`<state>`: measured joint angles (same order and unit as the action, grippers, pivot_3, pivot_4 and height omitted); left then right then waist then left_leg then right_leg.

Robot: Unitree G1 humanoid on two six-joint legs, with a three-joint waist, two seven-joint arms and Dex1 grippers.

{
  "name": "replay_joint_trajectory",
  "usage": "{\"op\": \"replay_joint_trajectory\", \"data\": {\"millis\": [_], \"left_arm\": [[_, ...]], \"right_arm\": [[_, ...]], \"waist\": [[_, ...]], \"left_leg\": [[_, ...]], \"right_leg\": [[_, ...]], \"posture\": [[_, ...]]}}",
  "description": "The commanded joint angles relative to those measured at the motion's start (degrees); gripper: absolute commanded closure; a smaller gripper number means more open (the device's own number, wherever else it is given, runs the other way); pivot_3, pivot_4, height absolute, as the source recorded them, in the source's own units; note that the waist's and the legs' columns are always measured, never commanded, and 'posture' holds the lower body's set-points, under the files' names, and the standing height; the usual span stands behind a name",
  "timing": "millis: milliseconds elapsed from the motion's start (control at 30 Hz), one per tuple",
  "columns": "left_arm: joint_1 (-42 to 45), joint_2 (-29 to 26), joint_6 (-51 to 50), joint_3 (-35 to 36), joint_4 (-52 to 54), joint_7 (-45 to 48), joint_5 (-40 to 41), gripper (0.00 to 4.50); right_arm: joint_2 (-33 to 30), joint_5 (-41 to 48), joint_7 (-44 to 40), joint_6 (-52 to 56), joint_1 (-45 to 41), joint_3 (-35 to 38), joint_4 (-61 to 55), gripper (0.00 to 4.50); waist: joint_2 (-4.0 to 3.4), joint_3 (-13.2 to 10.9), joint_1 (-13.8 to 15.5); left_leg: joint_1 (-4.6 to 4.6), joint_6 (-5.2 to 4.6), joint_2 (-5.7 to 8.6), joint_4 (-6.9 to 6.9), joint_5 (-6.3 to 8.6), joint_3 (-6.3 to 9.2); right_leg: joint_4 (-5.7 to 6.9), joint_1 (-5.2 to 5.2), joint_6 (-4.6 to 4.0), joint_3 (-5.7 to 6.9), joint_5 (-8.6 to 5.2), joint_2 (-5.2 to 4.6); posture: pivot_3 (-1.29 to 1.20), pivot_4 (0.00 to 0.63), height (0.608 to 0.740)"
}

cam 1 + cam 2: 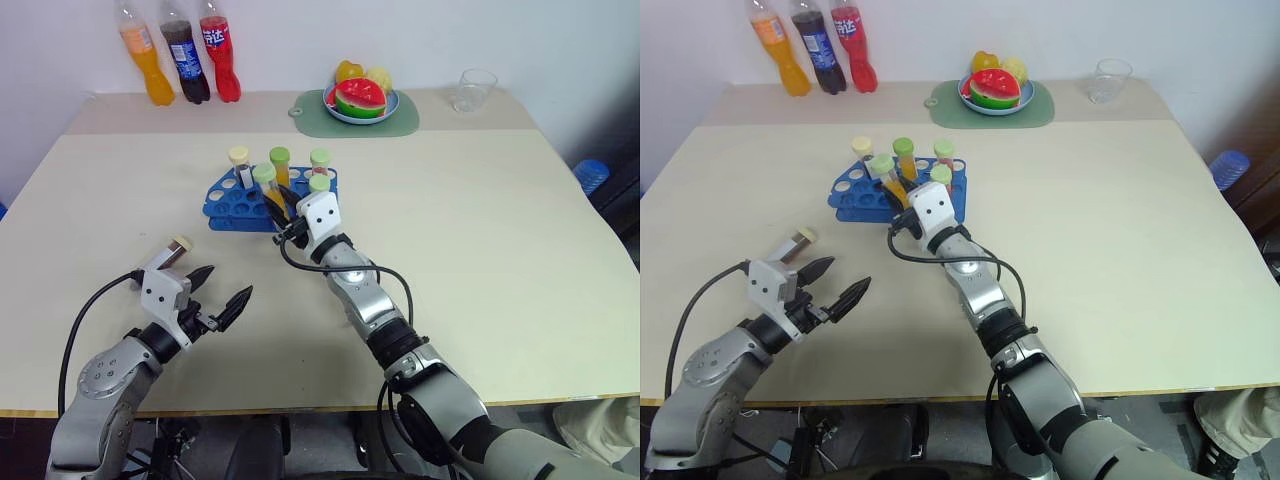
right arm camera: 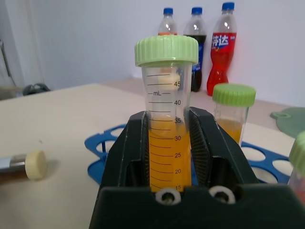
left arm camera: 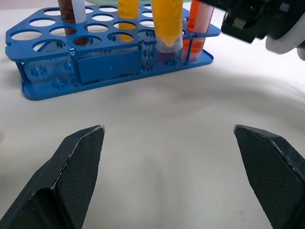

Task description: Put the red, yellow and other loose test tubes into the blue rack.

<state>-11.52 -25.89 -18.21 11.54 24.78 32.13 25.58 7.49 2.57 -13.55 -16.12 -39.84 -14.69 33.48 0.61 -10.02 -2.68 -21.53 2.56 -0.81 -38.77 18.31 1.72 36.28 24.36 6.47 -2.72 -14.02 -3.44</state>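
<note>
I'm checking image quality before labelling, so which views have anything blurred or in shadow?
Right wrist view: held yellow tube sharp, soda bottles behind soft. Left wrist view: left gripper's fingertips slightly soft, blue rack clear. Left eye view: even light, faint shadow beside rack.

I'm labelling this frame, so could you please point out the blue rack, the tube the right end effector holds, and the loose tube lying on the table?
blue rack (image 1: 222, 205): left eye view, front left grid.
held tube (image 2: 169, 143): right wrist view, orange-filled body.
loose tube (image 1: 179, 245): left eye view, cream cap.
</note>
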Motion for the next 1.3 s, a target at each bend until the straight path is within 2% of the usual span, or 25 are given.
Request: {"op": "replay_joint_trajectory", "data": {"millis": [33,167,267,367,533,667,767,833,1000,1133,1300], "left_arm": [[1.02,0.19,0.17,0.56,2.28,-1.24,0.16,0.0],[6.58,1.13,-3.59,2.97,3.48,-5.64,3.58,0.0],[8.74,-0.28,-6.03,3.7,3.76,-5.87,4.69,0.0],[9.2,-2.37,-7.62,4.98,2.64,-4.59,5.72,0.0],[7.18,-8.16,-10.81,9.1,-0.5,0.71,8.66,0.0],[6.73,-10.43,-11.55,10.79,-2.11,3.05,9.87,0.0],[7.12,-11.26,-11.7,11.58,-3.03,3.79,9.97,0.0],[7.36,-11.35,-12.18,11.53,-2.76,3.65,10.15,0.0],[7.0,-10.71,-13.75,10.64,-0.77,2.95,11.1,0.0],[6.5,-10.36,-16.37,9.96,1.64,2.08,12.34,0.0],[6.5,-10.09,-18.88,10.57,2.38,0.82,13.54,0.0]], "right_arm": [[5.05,1.32,-0.69,-0.9,-2.93,0.21,-5.12,3.72],[1.96,2.86,-4.54,3.33,-0.18,-1.03,-13.97,3.72],[-0.75,4.84,-8.37,10.83,1.53,-1.4,-20.7,3.72],[-3.19,7.33,-10.44,24.06,3.01,-1.04,-27.87,3.72],[-10.29,19.18,-15.41,54.32,3.53,1.15,-42.38,3.72],[-12.24,26.93,-12.18,78.44,1.13,5.6,-46.08,3.72],[-6.04,28.86,-5.21,99.21,-1.23,15.54,-45.5,3.72],[-0.48,28.79,0.87,107.07,-2.36,21.78,-43.79,3.72],[9.86,28.99,16.37,108.62,-5.44,31.74,-37.25,3.72],[15.2,27.33,22.78,108.58,-10.19,39.46,-32.75,3.72],[17.66,29.06,26.75,107.81,-14.11,45.58,-28.65,1.5]], "waist": [[0.0,0.0,0.01],[0.01,-0.01,0.15],[0.02,0.0,0.07],[0.01,-0.01,0.1],[-0.02,-0.03,0.11],[0.0,-0.02,0.13],[-0.01,-0.02,0.13],[0.0,-0.02,0.13],[0.02,-0.01,0.4],[-0.01,-0.02,0.18],[-0.08,-0.06,-0.11]], "left_leg": [[0.0,0.0,0.0,0.0,0.0,0.0],[-0.03,0.0,0.0,-0.01,0.0,0.03],[-0.02,0.0,0.0,-0.01,0.0,0.06],[-0.01,-0.01,0.0,0.02,0.0,0.04],[-0.02,-0.01,0.0,0.02,0.01,0.04],[-0.02,-0.02,0.0,0.05,0.01,0.05],[-0.02,-0.02,0.0,0.05,0.01,0.04],[-0.04,-0.02,-0.01,0.06,0.01,0.04],[-0.15,-0.01,0.11,0.09,0.01,0.0],[-0.22,-0.01,0.17,0.08,0.01,-0.04],[-0.22,-0.02,0.14,0.09,0.01,-0.04]], "right_leg": [[0.0,0.0,0.0,0.0,0.0,0.0],[0.01,0.0,0.01,0.01,0.0,0.0],[0.0,0.01,0.01,0.01,0.01,-0.01],[-0.02,0.01,0.01,0.0,0.0,-0.02],[-0.02,0.03,-0.01,0.01,-0.01,0.0],[-0.05,0.03,-0.02,0.02,-0.02,0.01],[-0.04,0.03,-0.02,0.02,-0.02,0.02],[-0.04,0.06,-0.02,0.01,-0.01,0.05],[-0.12,0.07,-0.01,0.04,-0.01,-0.09],[-0.14,0.12,0.0,0.03,0.0,-0.13],[-0.09,0.13,0.0,0.05,0.0,-0.06]], "posture": [[0.0,0.15,0.734],[0.0,0.15,0.734],[0.0,0.15,0.734],[0.0,0.15,0.734],[0.0,0.15,0.734],[0.0,0.15,0.734],[0.0,0.15,0.734],[0.0,0.15,0.734],[0.0,0.15,0.734],[0.0,0.15,0.734],[0.0,0.15,0.734]]}}
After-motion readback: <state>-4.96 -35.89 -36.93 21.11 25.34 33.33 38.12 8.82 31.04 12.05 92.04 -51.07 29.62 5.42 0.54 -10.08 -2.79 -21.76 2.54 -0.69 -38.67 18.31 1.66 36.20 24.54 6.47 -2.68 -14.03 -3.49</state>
